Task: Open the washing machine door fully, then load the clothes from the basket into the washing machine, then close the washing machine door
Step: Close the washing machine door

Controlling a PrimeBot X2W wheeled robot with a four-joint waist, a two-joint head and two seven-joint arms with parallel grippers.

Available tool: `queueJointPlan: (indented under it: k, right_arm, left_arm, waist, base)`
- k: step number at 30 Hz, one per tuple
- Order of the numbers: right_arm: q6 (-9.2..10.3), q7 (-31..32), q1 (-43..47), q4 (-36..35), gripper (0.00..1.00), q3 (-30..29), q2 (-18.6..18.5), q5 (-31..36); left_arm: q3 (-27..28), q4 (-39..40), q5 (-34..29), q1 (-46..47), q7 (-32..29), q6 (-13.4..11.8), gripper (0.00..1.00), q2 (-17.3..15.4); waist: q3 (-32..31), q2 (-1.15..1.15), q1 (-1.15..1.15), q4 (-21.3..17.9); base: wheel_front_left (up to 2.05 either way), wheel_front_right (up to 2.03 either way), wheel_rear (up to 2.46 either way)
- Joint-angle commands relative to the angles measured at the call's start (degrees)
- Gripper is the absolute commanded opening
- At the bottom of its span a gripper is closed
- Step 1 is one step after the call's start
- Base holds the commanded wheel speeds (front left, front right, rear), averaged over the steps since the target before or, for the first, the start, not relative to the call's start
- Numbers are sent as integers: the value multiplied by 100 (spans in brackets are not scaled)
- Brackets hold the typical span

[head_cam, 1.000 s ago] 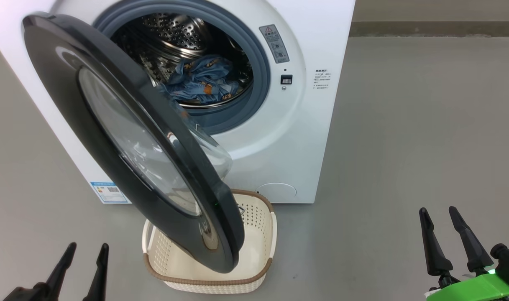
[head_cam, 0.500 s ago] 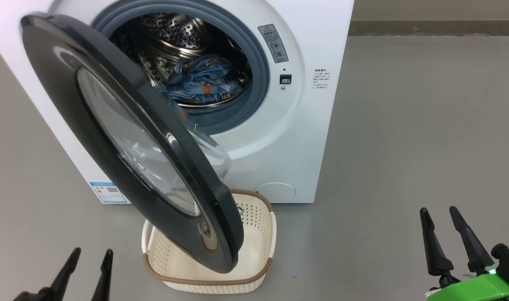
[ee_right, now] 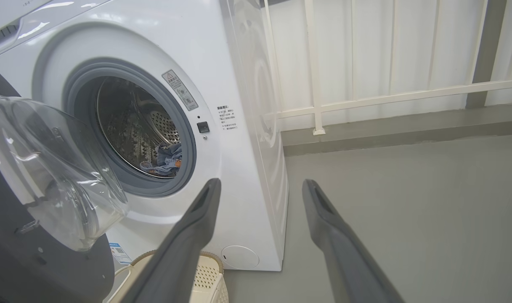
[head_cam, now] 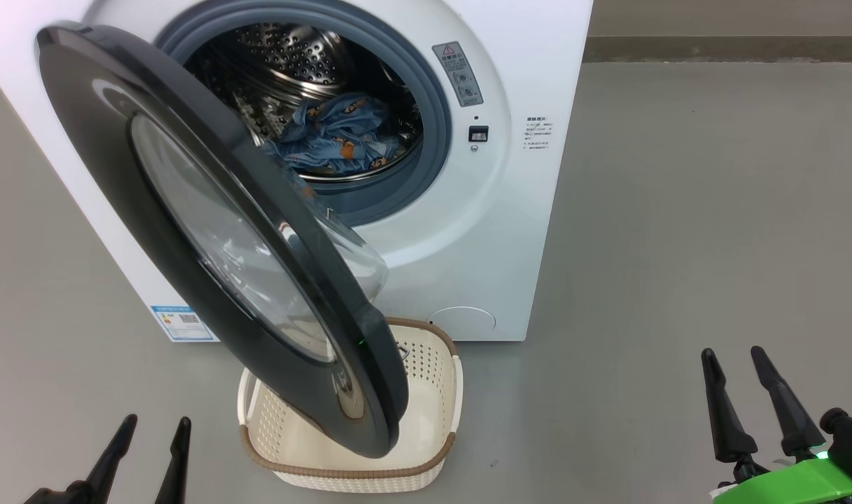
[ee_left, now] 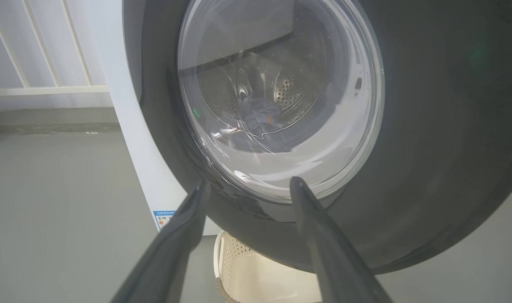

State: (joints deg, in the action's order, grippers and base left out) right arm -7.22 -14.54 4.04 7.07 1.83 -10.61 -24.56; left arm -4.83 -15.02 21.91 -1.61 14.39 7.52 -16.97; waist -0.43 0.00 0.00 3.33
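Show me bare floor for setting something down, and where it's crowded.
Widest: grey floor from the washing machine across to the right end effector. Smaller: floor between the blue label and the left end effector. Crowded: under the open door, which overhangs the basket.

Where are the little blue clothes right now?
In the head view, the clothes lie inside the drum of the washing machine, right of its open door, above the basket on the floor.

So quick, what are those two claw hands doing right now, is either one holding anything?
Left gripper: open, holding nothing.
Right gripper: open, holding nothing.
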Motion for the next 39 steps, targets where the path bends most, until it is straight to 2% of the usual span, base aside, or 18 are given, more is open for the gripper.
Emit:
queueJointPlan:
  k: [1, 2, 3, 4, 15, 25, 34, 39]
  right_arm:
    - [-26, -46, -198, -128, 49, 176, -117, 14]
    - [-26, -46, -245, -139, 33, 219, -124, 1]
    - [-26, -46, -300, -162, 3, 253, -129, -10]
    - [-26, -46, -357, -189, 0, 291, -135, -21]
    - [-26, -46, -993, -740, 0, 873, -196, -159]
    - [-26, -46, -1521, -1418, 0, 2219, -163, -291]
    - [-26, -46, -1761, -1258, 0, 3630, -101, -320]
    - [-26, -46, -1775, -942, 0, 4065, -25, -450]
  left_arm:
    - [221, 177, -36, 123, 61, -3, 100, -90]
    - [227, 190, -34, 102, 61, -3, 100, -78]
    - [239, 208, -36, 79, 61, -3, 100, -66]
    - [266, 230, -47, 58, 61, -3, 100, -46]
    - [206, 390, -194, -70, 61, -3, 100, 78]
    - [151, 470, -206, -90, 61, -3, 100, 105]
    - [85, 469, -218, -68, 61, -3, 100, 160]
    - [60, 481, -225, -57, 61, -3, 100, 193]
  waist:
    - [2, 0, 0, -7]
    - [2, 0, 0, -9]
    - [4, 0, 0, -7]
    - [4, 0, 0, 3]
    - [-58, 0, 0, 364]
    - [-154, 0, 0, 778]
    - [-132, 0, 0, 1032]
    - [-107, 0, 0, 1127]
  base:
    - [0, 0, 0]
    - [0, 0, 0]
    - [0, 0, 0]
    - [0, 0, 0]
    - [0, 0, 0]
    - [0, 0, 0]
    - [0, 0, 0]
    - [0, 0, 0]
